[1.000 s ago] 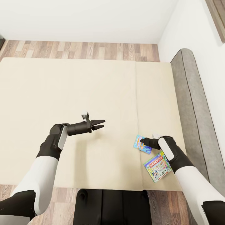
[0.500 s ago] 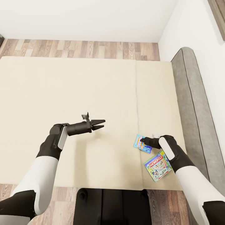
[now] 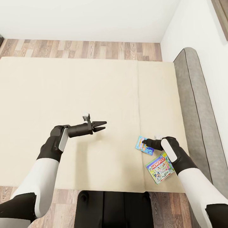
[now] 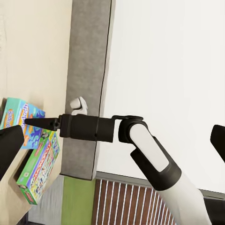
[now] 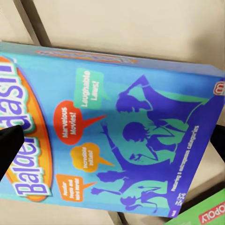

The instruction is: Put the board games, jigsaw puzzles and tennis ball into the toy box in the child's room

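Two board games lie on the cream bed (image 3: 79, 95) near its front right corner. They are a small blue one (image 3: 142, 146) and a green Monopoly box (image 3: 159, 167) just beside it. My right gripper (image 3: 144, 142) hovers right over the blue game (image 5: 122, 136), open, with a dark finger (image 5: 9, 145) at each side of that view. The left wrist view shows the same blue game (image 4: 21, 123) and the Monopoly box (image 4: 37, 171) under the right gripper (image 4: 29, 123). My left gripper (image 3: 101, 125) is open and empty above the middle of the mattress.
A grey padded headboard (image 3: 193, 95) runs along the bed's right side against the white wall. Wood floor (image 3: 82, 49) lies beyond the far edge of the bed. My dark base (image 3: 110, 209) stands at the near edge.
The head view shifted slightly a second ago. Both arms and the two boxes keep their places.
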Available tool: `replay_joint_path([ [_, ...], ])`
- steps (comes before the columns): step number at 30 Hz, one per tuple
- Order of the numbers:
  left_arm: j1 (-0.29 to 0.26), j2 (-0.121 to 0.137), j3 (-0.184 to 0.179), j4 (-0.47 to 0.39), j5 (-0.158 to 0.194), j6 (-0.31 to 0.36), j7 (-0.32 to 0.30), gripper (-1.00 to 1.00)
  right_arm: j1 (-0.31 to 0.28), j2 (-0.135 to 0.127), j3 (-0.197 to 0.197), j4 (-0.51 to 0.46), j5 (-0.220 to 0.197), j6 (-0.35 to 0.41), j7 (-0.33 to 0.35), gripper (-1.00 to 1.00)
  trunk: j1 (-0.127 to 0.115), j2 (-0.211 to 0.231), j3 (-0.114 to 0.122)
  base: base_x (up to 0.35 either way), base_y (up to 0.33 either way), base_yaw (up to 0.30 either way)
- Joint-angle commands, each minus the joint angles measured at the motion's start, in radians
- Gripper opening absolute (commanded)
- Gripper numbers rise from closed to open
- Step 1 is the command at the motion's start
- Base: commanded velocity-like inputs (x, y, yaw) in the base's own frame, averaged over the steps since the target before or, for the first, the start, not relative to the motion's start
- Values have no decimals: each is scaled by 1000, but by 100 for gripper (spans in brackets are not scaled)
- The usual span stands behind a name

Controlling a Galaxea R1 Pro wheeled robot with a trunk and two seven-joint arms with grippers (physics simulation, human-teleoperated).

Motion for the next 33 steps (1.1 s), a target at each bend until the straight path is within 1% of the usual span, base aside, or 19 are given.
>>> replay_joint_path([
  [1,-1,-1,2,1,-2,6,-3,100,0,7,2,48,-13,-39,-6,100,2,-1,-1,0,0,0],
  [7,-1,-1,2,1,-2,6,-3,100,0,7,3,48,-13,-42,-6,100,2,-1,-2,0,0,0],
  [8,5,-2,-3,6,-7,1,-3,100,5,5,-1,-9,-12,-2,-5,100,2,-1,-2,0,0,0],
  [10,17,-2,-9,16,-15,-8,-2,100,15,14,-3,-10,1,-8,-5,100,2,-1,-2,0,0,0],
  [12,29,-2,-9,26,-15,-8,-2,100,17,14,-3,-17,8,-15,-5,100,2,-1,-2,0,0,0],
  [18,66,3,-13,53,-18,-7,-2,100,16,11,-6,-11,-11,-13,-5,100,2,-1,-2,0,0,0],
  [27,119,5,-15,56,-19,-6,-3,100,16,9,-6,-9,-13,-9,-5,100,2,-1,-2,0,0,0],
  [33,119,5,-15,56,-19,-6,-3,100,16,8,-6,-11,-13,-5,-5,100,2,-1,-2,0,0,0],
])
